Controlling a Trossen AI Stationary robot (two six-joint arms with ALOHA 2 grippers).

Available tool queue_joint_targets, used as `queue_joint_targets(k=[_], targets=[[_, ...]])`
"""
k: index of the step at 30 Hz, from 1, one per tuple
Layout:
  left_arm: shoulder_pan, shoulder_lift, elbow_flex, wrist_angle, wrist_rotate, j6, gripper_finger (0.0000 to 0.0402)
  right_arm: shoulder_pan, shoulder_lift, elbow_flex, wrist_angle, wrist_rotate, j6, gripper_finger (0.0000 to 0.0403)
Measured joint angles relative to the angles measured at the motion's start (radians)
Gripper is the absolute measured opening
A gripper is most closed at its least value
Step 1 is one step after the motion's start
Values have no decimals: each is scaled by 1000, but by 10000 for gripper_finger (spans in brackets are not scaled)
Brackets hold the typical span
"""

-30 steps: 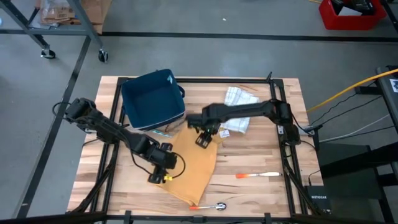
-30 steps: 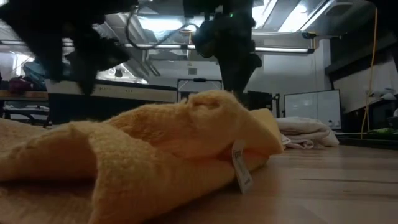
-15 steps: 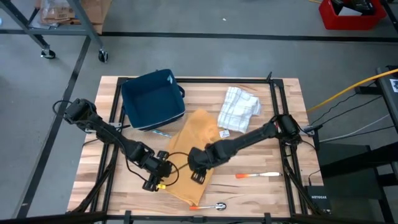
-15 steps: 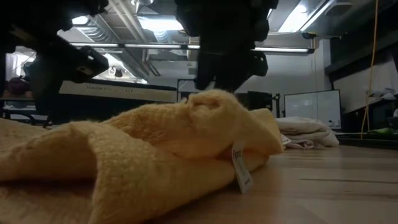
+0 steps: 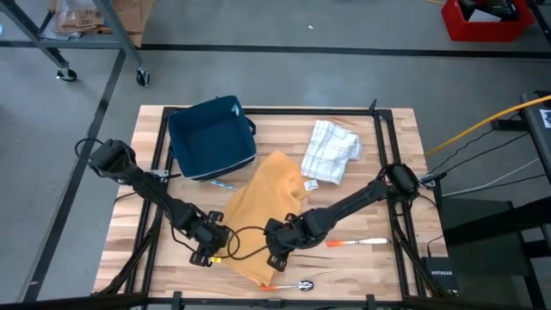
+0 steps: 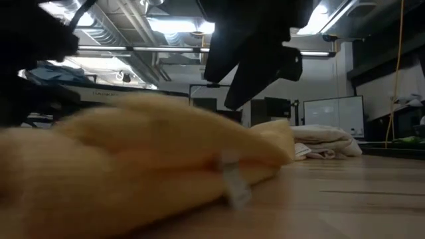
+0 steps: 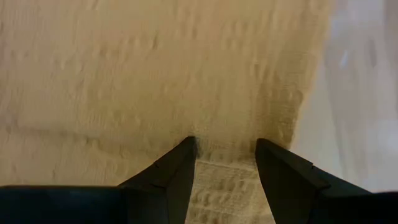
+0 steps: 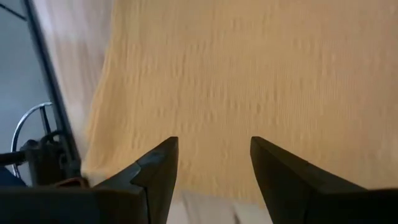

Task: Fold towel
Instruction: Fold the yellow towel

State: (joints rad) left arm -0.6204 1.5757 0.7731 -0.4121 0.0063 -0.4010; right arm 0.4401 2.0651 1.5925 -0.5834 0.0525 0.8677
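Towel (image 5: 263,220) lies crumpled mid-lower frame on tabletop (image 5: 362,220). Left pincer (image 5: 209,251) and right pincer (image 5: 277,255), both with fingers apart, sit low at its lower corners, likely lined up to pinch that edge for the fold.

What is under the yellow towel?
The yellow towel lies straight on the wooden table. The wood shows all around it. If anything small is hiding under the cloth, it is covered and cannot be seen.
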Motion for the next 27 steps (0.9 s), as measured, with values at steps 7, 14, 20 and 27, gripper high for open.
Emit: queue_joint_targets(k=[7, 14, 20, 27], targets=[[-40, -15, -7, -143, 5, -30, 164, 41, 0, 0, 13, 0, 0, 204], [-72, -17, -6, -286, 32, -53, 164, 66, -1, 0, 8, 22, -1, 204], [-86, -14, 58, -359, 48, -81, 164, 58, -1, 0, 5, 221, 2, 204], [-78, -21, 153, -463, 46, -66, 164, -13, -2, 1, -214, 326, 198, 204]])
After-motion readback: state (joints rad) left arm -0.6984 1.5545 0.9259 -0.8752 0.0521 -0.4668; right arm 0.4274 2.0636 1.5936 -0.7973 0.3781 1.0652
